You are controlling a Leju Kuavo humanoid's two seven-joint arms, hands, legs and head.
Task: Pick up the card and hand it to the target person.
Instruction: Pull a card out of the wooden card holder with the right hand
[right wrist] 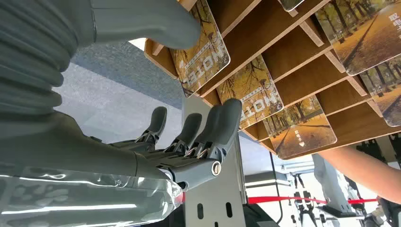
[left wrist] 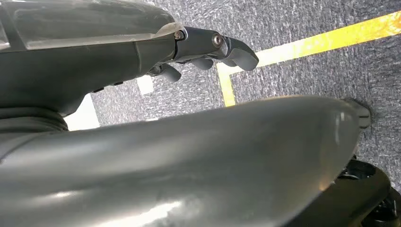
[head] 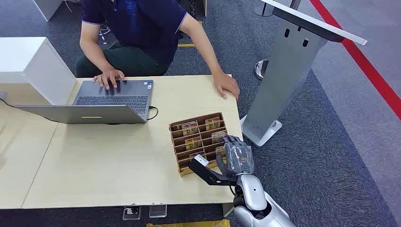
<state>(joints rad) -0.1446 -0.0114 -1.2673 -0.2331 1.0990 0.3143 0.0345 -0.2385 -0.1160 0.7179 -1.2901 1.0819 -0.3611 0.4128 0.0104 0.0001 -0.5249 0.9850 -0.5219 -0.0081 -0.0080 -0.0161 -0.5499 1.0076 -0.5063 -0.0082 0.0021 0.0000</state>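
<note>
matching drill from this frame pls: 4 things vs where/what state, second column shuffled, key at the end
Things:
1. laptop
2. card rack
3. right hand
4. grey stand

Places or states:
A. on the carpet beside the table's right edge
B. at the rack's near right corner, fingers by the cards, no card held yet
C. open on the table, a person's hand on its keyboard
D. brown tiered holder on the table with cards in its slots

Pairs: 1-C, 2-D, 3-B, 4-A
</note>
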